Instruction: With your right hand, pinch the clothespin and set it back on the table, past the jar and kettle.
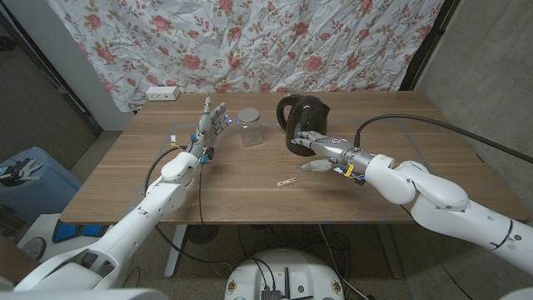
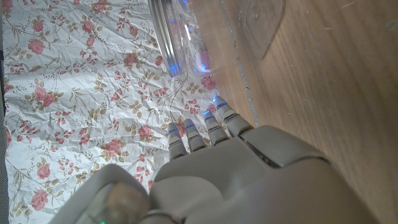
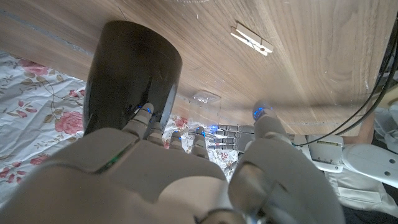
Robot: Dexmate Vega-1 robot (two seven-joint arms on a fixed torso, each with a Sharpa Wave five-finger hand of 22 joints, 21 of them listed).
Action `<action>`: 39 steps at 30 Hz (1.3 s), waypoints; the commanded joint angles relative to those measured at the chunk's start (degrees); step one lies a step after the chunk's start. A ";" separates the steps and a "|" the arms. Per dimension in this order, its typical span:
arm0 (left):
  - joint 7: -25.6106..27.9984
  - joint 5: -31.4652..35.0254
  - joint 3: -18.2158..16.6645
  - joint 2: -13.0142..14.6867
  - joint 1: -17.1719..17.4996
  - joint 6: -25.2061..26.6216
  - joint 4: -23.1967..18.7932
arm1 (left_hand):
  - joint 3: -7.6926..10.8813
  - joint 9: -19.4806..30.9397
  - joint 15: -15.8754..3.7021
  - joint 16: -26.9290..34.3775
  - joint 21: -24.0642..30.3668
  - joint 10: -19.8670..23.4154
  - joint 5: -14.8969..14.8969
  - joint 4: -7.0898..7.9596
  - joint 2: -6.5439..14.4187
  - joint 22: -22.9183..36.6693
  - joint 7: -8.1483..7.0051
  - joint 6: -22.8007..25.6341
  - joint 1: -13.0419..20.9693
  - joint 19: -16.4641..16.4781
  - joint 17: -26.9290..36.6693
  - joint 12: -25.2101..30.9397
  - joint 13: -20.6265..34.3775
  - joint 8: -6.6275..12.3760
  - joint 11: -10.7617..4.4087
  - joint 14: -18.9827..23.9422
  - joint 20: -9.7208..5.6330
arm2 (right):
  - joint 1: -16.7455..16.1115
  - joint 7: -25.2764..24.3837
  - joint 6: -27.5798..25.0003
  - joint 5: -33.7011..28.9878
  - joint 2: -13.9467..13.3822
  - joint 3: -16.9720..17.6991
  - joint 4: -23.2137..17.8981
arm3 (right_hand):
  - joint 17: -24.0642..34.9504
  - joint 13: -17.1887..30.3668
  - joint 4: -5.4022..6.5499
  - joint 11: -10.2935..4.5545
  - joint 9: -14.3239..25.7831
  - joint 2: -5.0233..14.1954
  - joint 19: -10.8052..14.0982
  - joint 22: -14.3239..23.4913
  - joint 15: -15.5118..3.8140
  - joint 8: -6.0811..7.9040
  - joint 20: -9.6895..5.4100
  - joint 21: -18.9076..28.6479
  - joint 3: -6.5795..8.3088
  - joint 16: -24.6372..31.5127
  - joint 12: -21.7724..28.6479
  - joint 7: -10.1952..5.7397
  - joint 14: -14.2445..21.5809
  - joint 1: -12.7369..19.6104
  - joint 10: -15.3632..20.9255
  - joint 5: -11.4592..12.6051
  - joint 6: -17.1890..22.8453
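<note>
A small wooden clothespin (image 1: 287, 181) (image 3: 252, 40) lies on the wooden table, in front of the black kettle (image 1: 300, 119) (image 3: 134, 68) and the clear glass jar (image 1: 250, 127) (image 2: 186, 37). My right hand (image 1: 321, 155) (image 3: 161, 174) hovers just right of the clothespin and right in front of the kettle, fingers apart and holding nothing. My left hand (image 1: 210, 125) (image 2: 236, 174) stands upright left of the jar, fingers straight and apart, with nothing in it.
A white power strip (image 1: 162, 94) lies at the table's back left edge. A floral cloth (image 1: 250, 42) hangs behind the table. A black cable (image 1: 416, 123) arcs over the table's right side to my right arm. Bare wood (image 1: 250, 200) lies near the front edge.
</note>
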 commanded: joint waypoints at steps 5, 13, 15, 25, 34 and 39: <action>-0.02 -0.01 -0.01 0.01 0.01 -0.02 0.04 | 0.04 0.28 -0.42 0.28 0.44 0.20 0.20 0.32 0.47 0.14 -0.50 0.02 0.19 0.54 0.21 0.36 0.12 0.36 -0.36 0.48 0.03 | 3.40 6.64 0.12 -9.30 0.72 -3.72 0.46 | 0.15 0.25 0.06 -0.55 0.35 -1.90 2.33 0.21 -0.10 1.26 -0.04 0.89 0.95 1.14 0.75 -1.08 1.67 2.57 1.08 -1.22 2.16; -0.02 0.00 -0.01 0.00 0.01 -0.02 0.03 | 0.05 0.28 -0.37 0.28 0.42 0.20 0.20 0.32 0.47 0.14 -0.50 0.03 0.20 0.49 0.21 0.36 0.12 0.36 -0.30 0.47 0.03 | 4.48 11.85 -1.57 -12.71 2.43 -4.89 0.28 | 0.14 0.29 0.08 -0.42 0.43 -2.56 2.65 0.21 -0.12 1.58 -0.15 0.80 1.06 1.31 0.77 -1.16 2.18 3.59 1.20 -1.69 2.73; -0.02 0.00 -0.01 0.01 0.01 -0.02 0.03 | 0.04 0.28 -0.40 0.29 0.41 0.20 0.20 0.32 0.47 0.14 -0.50 0.03 0.19 0.46 0.21 0.36 0.12 0.36 -0.29 0.49 0.06 | 4.79 12.89 -1.92 -13.58 2.96 -5.19 0.31 | 0.14 0.30 0.10 -0.39 0.44 -2.68 2.71 0.22 -0.13 1.68 -0.15 0.78 1.08 1.33 0.78 -1.10 2.25 3.80 1.25 -1.75 2.95; -0.02 0.00 0.00 0.00 0.01 -0.02 0.04 | 0.04 0.28 -0.44 0.29 0.43 0.06 0.20 0.32 0.47 0.14 -0.50 0.02 0.19 0.52 0.21 0.30 0.12 0.36 -0.42 0.48 0.05 | 6.39 17.72 -3.21 -18.17 6.00 -7.18 0.51 | 0.15 0.37 0.22 -0.10 0.56 -3.19 2.86 0.24 -0.08 2.46 -0.23 0.60 1.34 1.31 0.97 -0.87 2.32 5.17 1.80 -1.83 4.63; 0.00 -0.01 -0.01 0.01 0.00 0.01 0.01 | 0.04 0.28 -0.41 0.28 0.41 0.09 0.20 0.32 0.47 0.14 -0.50 0.03 0.19 0.48 0.21 0.31 0.12 0.36 -0.36 0.47 0.07 | 7.58 20.54 -2.44 -22.07 8.53 -9.30 1.39 | 0.16 0.42 0.27 -0.02 0.64 -3.27 3.05 0.25 -0.09 2.89 -0.30 0.53 1.65 1.35 1.04 -1.00 2.47 6.26 2.07 -1.76 5.57; -0.02 0.00 0.00 0.00 -0.01 0.00 0.04 | 0.04 0.28 -0.40 0.28 0.40 0.14 0.20 0.33 0.46 0.14 -0.50 0.04 0.19 0.45 0.21 0.34 0.12 0.36 -0.41 0.46 0.08 | 7.58 20.90 -1.88 -23.54 9.42 -9.79 2.12 | 0.17 0.45 0.29 0.09 0.68 -3.29 3.14 0.25 -0.13 3.13 -0.33 0.51 1.81 1.39 1.08 -1.01 2.59 6.78 2.23 -1.73 6.08</action>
